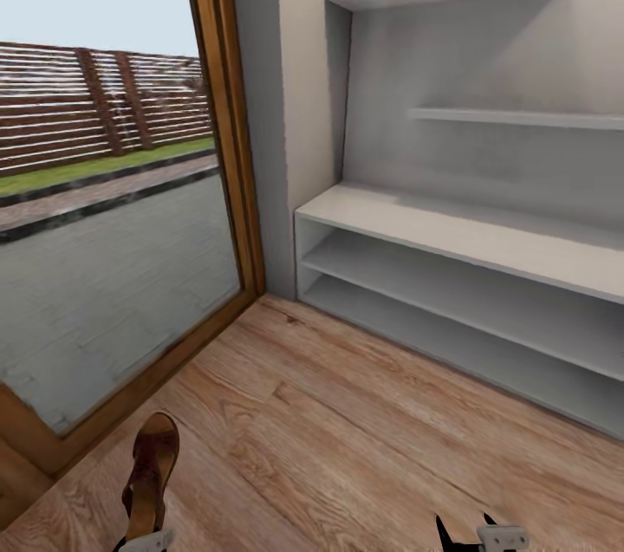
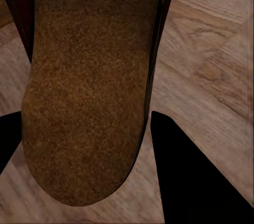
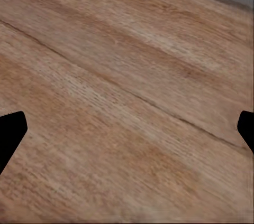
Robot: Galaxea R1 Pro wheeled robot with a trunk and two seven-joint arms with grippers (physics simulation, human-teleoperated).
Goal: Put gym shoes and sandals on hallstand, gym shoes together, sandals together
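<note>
My left gripper [image 1: 143, 542] is shut on one brown sandal [image 1: 152, 461] at the lower left of the head view, and the sandal sticks out away from me over the corridor floor [image 1: 347, 431]. Seen from the left wrist, the sandal's brown sole [image 2: 90, 76] sits between the black fingers [image 2: 196, 176] of the left gripper [image 2: 87, 145]. My right gripper [image 1: 472, 535] is open over bare planks, with nothing in it [image 3: 127, 129]. The pale grey hallstand [image 1: 451, 227] stands ahead to the right with bare shelves. The gym shoes are out of view.
A tall glass door in a wooden frame [image 1: 230, 145] fills the left side, with pavement and a fence outside. A grey wall corner [image 1: 286, 101] stands between the door and the hallstand. Wood floor stretches from me to the rack.
</note>
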